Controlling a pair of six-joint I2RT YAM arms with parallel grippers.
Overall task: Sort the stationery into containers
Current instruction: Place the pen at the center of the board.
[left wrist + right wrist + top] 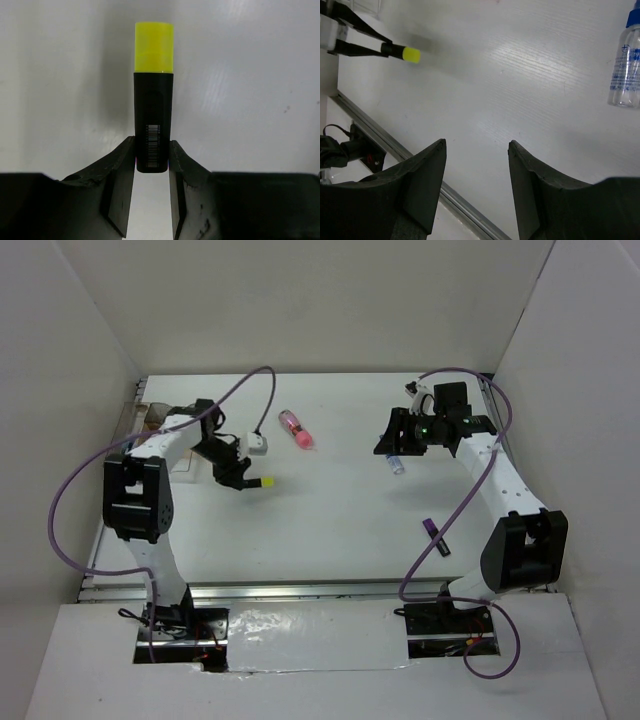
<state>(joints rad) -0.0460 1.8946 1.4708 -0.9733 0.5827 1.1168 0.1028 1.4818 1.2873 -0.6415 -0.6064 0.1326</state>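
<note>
My left gripper (pixel 152 145) is shut on a black highlighter with a yellow end (pixel 153 95), held by its butt between the fingertips above the table; from above the yellow end (pixel 267 481) pokes out to the right of the gripper (pixel 243 478). The pink tube (pixel 296 428) lies on the table at centre back. My right gripper (pixel 477 145) stands open and empty, hovering beside the blue-capped clear bottle (pixel 626 65), which from above (pixel 396 464) lies just under that gripper (pixel 390 445). A highlighter with a purple end (pixel 435 537) lies near the right arm. A clear container (pixel 156 417) stands at the far left.
White walls enclose the table on three sides. A metal rail (pixel 300 590) runs along the table's near edge, also seen as the rail (pixel 420 170) in the right wrist view. Purple cables (pixel 250 390) loop over both arms.
</note>
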